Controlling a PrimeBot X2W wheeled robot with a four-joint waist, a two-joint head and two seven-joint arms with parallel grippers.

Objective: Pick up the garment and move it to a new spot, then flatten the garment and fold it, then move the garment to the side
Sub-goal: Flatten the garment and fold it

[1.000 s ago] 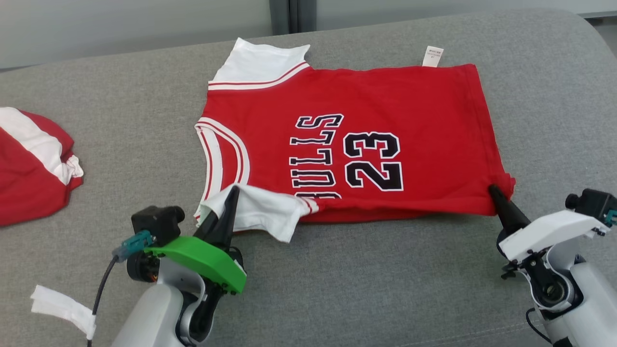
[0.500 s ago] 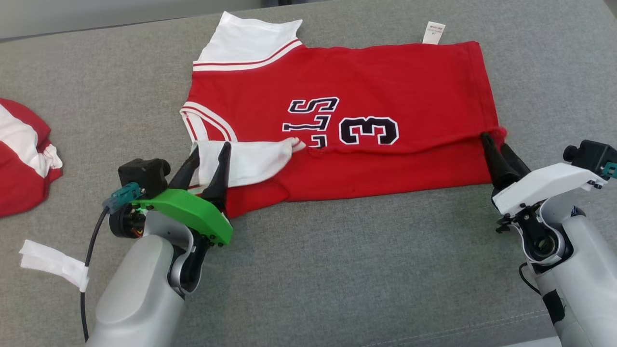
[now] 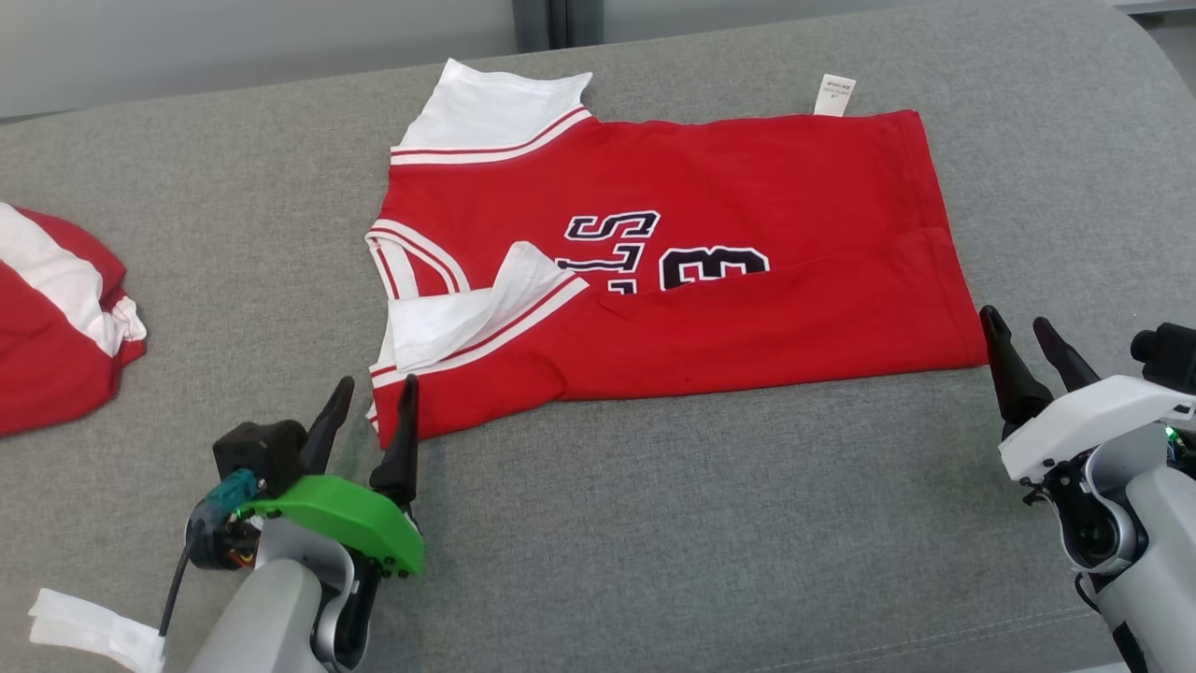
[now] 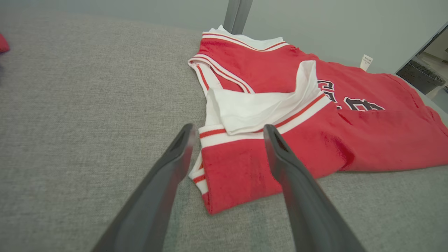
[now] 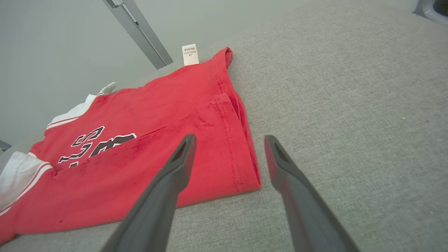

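Head view: left gripper and right gripper gape empty beside the jersey; I'd grip its folded edge at both ends next.

The red garment shows black letters ending in "S" and a half-covered "3"; print on its white tag is too small to read.

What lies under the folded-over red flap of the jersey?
The jersey's printed front lies under the flap. Above the fold edge, part of the black lettering and number show; their remaining parts are covered.
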